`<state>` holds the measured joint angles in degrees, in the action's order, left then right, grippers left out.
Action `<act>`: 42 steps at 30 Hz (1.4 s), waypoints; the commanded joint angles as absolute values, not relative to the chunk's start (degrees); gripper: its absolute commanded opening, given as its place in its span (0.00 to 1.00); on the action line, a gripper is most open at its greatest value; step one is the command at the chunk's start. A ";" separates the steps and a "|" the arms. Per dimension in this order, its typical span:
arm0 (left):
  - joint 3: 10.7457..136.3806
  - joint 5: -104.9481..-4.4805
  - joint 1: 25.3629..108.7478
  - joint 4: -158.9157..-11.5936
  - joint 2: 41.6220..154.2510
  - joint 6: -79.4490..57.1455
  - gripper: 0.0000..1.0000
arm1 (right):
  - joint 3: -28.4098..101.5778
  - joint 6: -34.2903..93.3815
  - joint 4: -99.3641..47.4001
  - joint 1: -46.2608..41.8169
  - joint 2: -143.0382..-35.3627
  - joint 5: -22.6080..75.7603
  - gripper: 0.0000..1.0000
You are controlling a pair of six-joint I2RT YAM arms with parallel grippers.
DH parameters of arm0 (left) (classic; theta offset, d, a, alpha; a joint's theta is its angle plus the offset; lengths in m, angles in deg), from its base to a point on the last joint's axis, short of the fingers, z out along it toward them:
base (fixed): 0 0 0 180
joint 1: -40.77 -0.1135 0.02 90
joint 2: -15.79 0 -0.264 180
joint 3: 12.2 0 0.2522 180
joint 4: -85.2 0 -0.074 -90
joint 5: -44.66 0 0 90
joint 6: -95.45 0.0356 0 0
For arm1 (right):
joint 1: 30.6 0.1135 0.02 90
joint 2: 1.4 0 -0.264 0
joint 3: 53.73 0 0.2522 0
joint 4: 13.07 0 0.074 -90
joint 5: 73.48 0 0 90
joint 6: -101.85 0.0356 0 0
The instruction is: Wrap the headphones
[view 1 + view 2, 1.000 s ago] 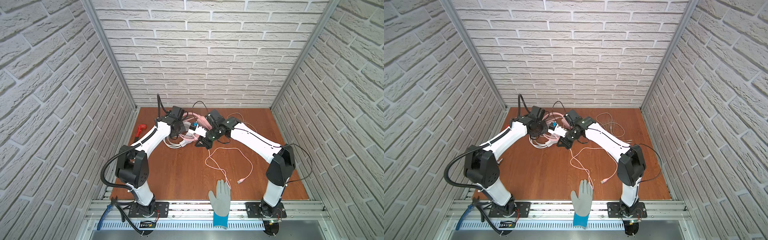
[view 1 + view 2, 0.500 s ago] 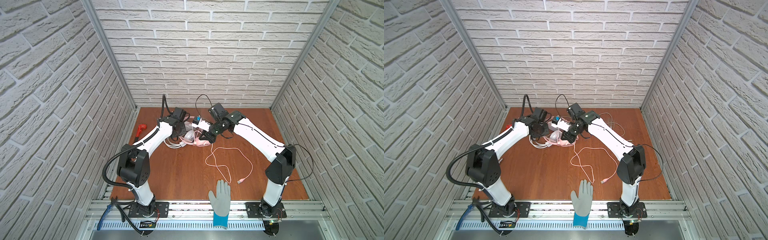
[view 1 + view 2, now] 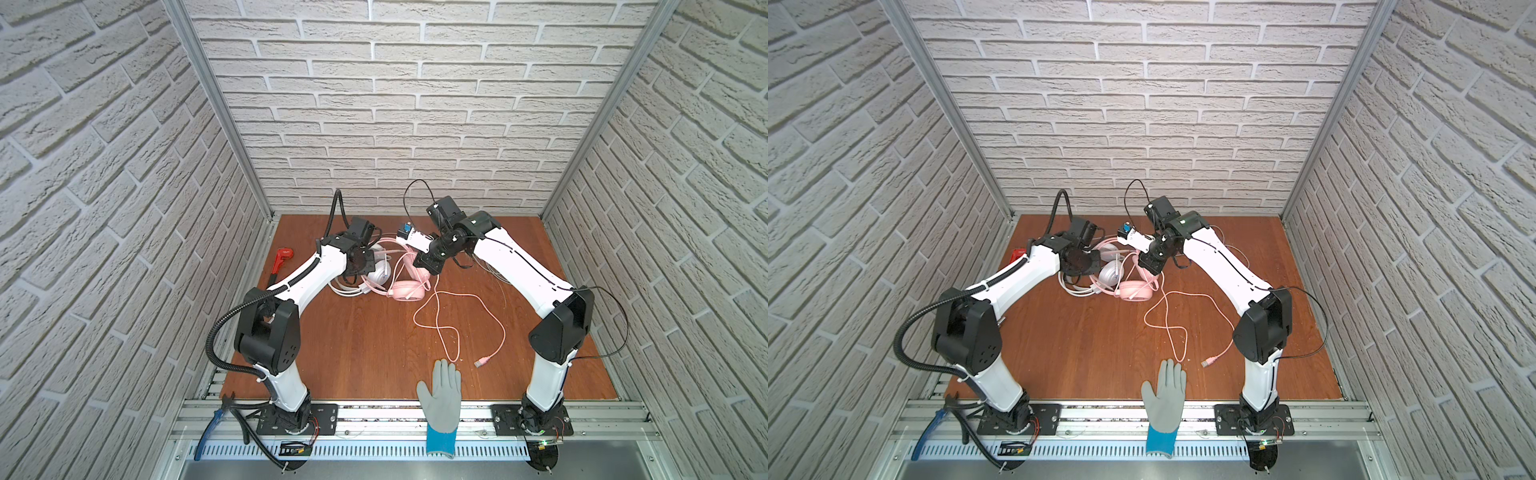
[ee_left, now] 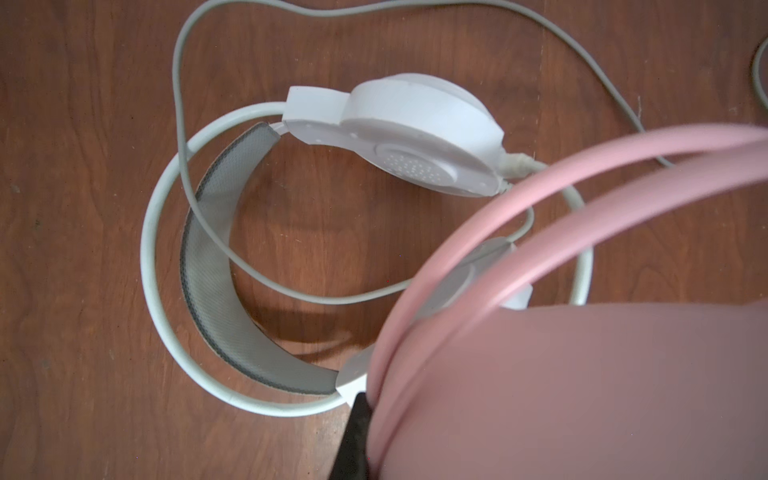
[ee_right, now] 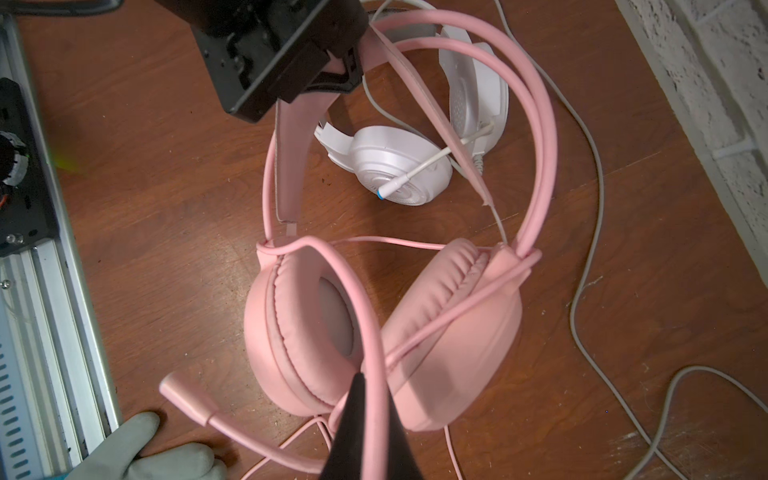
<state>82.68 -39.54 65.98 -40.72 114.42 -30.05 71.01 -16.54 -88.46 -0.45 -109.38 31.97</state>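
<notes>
The pink headphones point(image 3: 409, 289) point(image 3: 1133, 289) stand on their earcups at the back middle of the table. Beside them the white headphones point(image 3: 380, 272) point(image 3: 1111, 274) lie flat with their cable looped over them point(image 4: 395, 124). My left gripper point(image 3: 368, 266) point(image 3: 1088, 264) point(image 5: 345, 70) is shut on the pink headband's padded strap, which fills the lower right of the left wrist view point(image 4: 582, 374). My right gripper point(image 3: 428, 266) point(image 3: 1148, 266) point(image 5: 376, 399) hangs over the pink earcups point(image 5: 374, 324), shut on the pink cable. That cable point(image 3: 457, 320) trails forward in loose loops to its plug point(image 3: 482, 362).
A grey glove point(image 3: 442, 395) lies over the front edge, close to the pink cable's loops. A red tool point(image 3: 281, 257) lies by the left wall and blue pliers point(image 3: 210, 428) on the front rail. A thin grey cable point(image 5: 590, 249) runs along the back right.
My right gripper has drawn back and to the right with the pink cable in it. The pink earcups now show in front of it. My left gripper has shifted only slightly.
</notes>
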 commanded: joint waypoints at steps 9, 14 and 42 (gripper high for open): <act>84.43 -41.76 67.07 -39.27 112.41 -26.16 0.00 | 80.13 -15.34 -91.35 -1.51 -114.09 23.56 0.06; 84.48 -42.49 67.24 -38.49 111.51 -24.15 0.00 | 80.44 -12.70 -89.05 -1.86 -116.25 21.37 0.06; 79.88 -48.68 66.91 -39.81 105.58 -23.07 0.00 | 69.40 6.98 -73.26 -9.03 -119.01 32.99 0.18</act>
<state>80.28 -44.92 67.05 -37.68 108.22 -22.69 71.71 2.81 -78.82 -8.04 -121.16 28.69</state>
